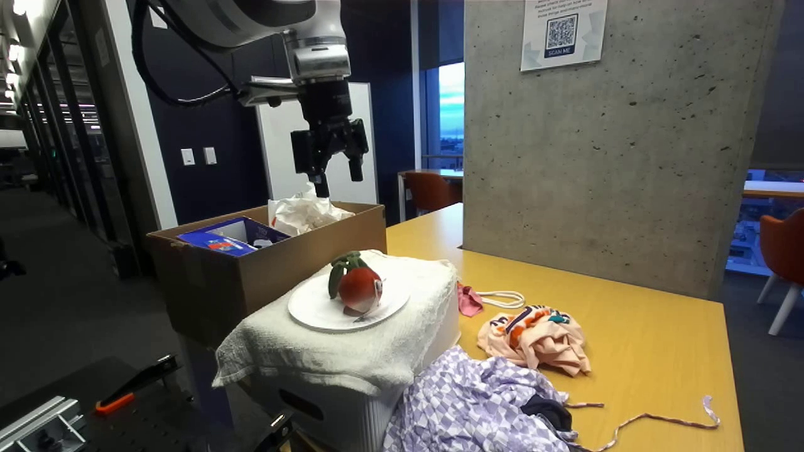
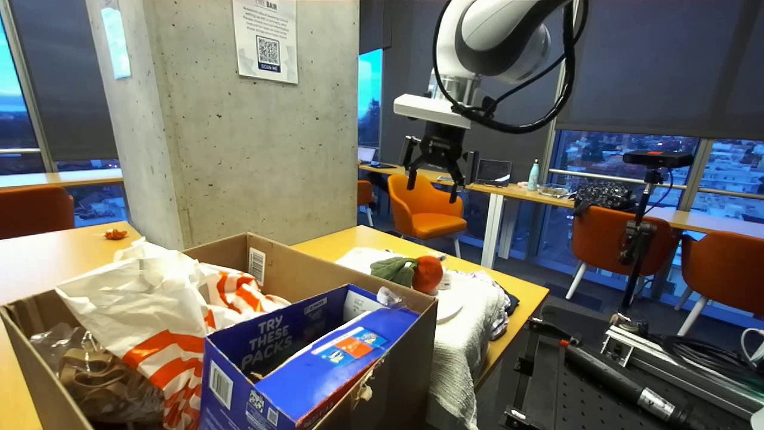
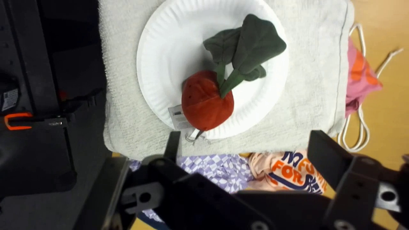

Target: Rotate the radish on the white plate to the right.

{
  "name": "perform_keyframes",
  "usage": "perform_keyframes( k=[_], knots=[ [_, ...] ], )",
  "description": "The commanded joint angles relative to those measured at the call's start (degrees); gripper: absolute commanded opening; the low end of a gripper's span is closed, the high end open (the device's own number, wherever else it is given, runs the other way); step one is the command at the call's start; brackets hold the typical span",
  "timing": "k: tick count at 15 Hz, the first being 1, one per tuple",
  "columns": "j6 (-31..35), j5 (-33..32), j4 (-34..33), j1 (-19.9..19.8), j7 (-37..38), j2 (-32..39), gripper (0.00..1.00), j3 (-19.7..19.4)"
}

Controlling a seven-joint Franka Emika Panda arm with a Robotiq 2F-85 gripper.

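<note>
The radish is a red plush ball with dark green leaves. It lies on the white plate and shows in both exterior views (image 1: 359,290) (image 2: 428,273) and in the wrist view (image 3: 207,102). The white plate (image 1: 313,309) rests on a pale towel; it also shows in the wrist view (image 3: 156,60). In the wrist view the leaves point up and right, and the thin root tip points down with a tag beside it. My gripper (image 1: 339,178) hangs well above the plate, apart from the radish. Its fingers are spread with nothing between them, also in the wrist view (image 3: 245,137).
The towel (image 1: 402,339) covers a white box that holds up the plate. A cardboard box (image 1: 320,251) with a blue carton (image 2: 334,352) and bags stands beside it. Checkered cloth (image 1: 471,402) and a peach cloth (image 1: 534,342) lie on the table. A concrete pillar (image 1: 603,157) rises behind.
</note>
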State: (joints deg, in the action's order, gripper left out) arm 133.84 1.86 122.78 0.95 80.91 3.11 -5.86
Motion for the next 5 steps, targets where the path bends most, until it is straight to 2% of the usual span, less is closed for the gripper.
perform_keyframes(
  k=[1, 5],
  knots=[
    [-2.1, 8.2, 1.5, -2.3, -11.7, -1.8, 1.00, 0.9],
    [-4.9, 9.6, 1.6, -3.0, -15.9, -1.7, 1.00, 0.7]
  ],
)
